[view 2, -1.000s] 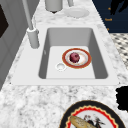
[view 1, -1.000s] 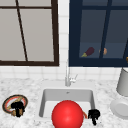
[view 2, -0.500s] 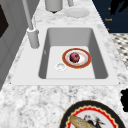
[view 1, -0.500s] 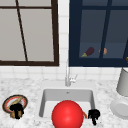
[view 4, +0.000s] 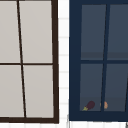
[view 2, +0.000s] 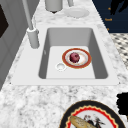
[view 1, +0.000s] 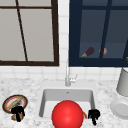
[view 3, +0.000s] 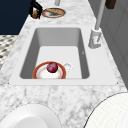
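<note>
My left hand [view 1: 17,110] hovers over the counter's front left, just in front of a dark-rimmed plate [view 1: 15,103] with a bread roll on it. Its fingers curl round a small brown piece of food [view 1: 15,117]. In the right side view the same hand [view 3: 35,8] and brown piece [view 3: 35,14] are next to that plate [view 3: 53,12]. My right hand [view 1: 93,114] hangs at the sink's front right corner, beside a big red ball [view 1: 67,115]. An orange-rimmed plate [view 2: 83,58] with a dark red fruit [view 2: 74,57] lies in the sink [view 2: 50,50].
A faucet [view 1: 67,77] stands behind the sink. On the right counter are a white plate [view 1: 120,108] and a grey container [view 1: 123,82]. Behind the dark glass door lie an eggplant [view 4: 88,105] and an orange item [view 4: 105,105]. The sink drain [view 2: 60,66] is beside the plate.
</note>
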